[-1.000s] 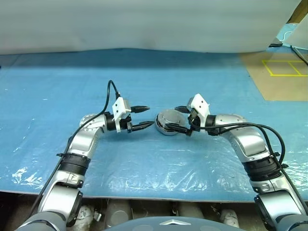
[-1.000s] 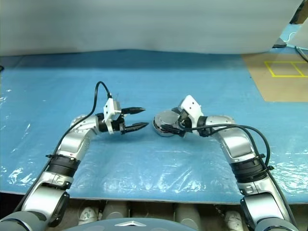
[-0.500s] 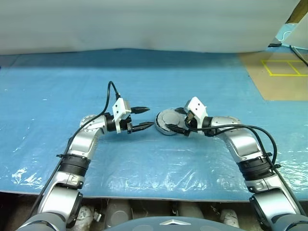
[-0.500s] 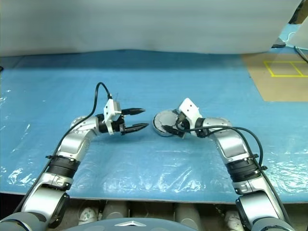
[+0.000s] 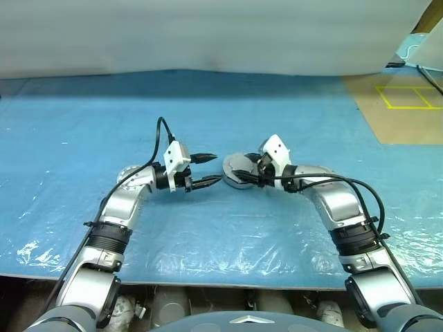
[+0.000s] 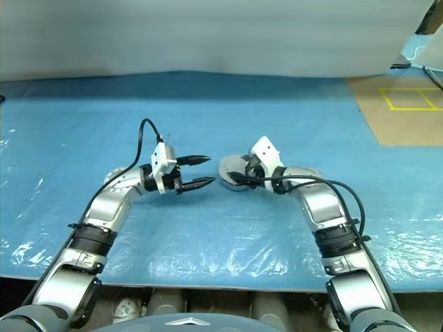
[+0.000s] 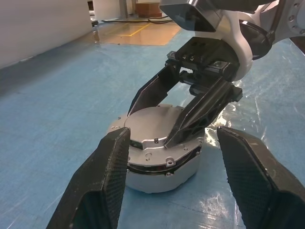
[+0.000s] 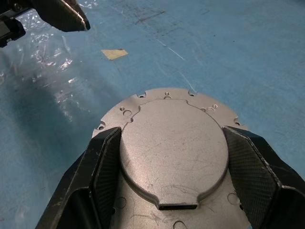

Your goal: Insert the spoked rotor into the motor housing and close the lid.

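The motor housing point(image 5: 234, 181) sits on the blue sheet as a round grey metal cup. Its lid point(image 8: 171, 143), a grey plate with screw holes and a raised middle, lies on top. The spoked rotor is hidden. My right gripper point(image 5: 242, 168) reaches over the lid from the right, angled slightly down. It has closed part way, with one black finger point(image 8: 102, 167) on each side of the raised middle, close against it. My left gripper point(image 5: 217, 168) hangs level just left of the housing, pointing at it, open with nothing between its fingers point(image 7: 107, 176).
The blue sheet point(image 5: 208, 111) covers the table, with clear crinkled film near the front edge point(image 5: 208, 263). A brown floor patch with yellow tape squares point(image 5: 408, 97) lies at the far right. A white wall point(image 5: 208, 34) closes the back. A small tan tape scrap point(image 8: 114, 54) lies beyond the housing.
My right gripper has slid a little left and forward over the lid, and its fingers have drawn closer together. The left arm has stayed put, but the housing has shifted slightly left and forward.
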You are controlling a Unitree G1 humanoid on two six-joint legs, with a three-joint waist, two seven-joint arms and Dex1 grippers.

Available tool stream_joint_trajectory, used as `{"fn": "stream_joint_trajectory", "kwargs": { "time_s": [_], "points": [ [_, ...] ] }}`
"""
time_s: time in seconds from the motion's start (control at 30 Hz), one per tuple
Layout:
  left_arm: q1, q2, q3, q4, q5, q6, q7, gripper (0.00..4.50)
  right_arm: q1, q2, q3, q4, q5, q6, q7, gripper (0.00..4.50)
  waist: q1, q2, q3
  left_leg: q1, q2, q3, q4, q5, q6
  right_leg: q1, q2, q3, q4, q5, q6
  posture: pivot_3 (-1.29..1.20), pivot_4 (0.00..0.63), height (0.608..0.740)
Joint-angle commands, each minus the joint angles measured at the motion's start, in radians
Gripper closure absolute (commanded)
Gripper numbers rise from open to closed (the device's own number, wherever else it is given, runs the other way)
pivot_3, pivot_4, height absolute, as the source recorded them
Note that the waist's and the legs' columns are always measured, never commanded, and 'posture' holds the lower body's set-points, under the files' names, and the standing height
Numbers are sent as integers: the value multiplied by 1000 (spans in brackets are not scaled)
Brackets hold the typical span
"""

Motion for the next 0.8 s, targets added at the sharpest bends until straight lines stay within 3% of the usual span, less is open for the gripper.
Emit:
{"fn": "stream_joint_trajectory", "kwargs": {
  "time_s": [0.03, 0.6, 0.8],
  "points": [
    [-11, -2, -1, -35, -3, -12, 1, 1469, -19, -2, 2, -23, -7, -22, -2, 1545, 0, 0, 0, 0, 0, 0, 0, 0, 0, 0, 0, 0, 0, 0, 0, 0, 150, 740],
    [-13, 1, 4, -28, 0, -20, 1, 1469, 45, 10, 107, 160, -165, -143, -74, 1545, -3, 0, -1, 8, 0, 0, 0, 0, 0, 5, 0, 1, 0, 0, 0, 0, 150, 740],
    [-11, 4, 5, -29, 0, -20, 0, 1469, 65, -6, 56, 148, -97, -88, -27, 1545, -1, -1, -2, 10, 0, 0, 0, 0, 0, 7, -1, 1, 0, 1, -1, 0, 150, 740]
  ]
}}
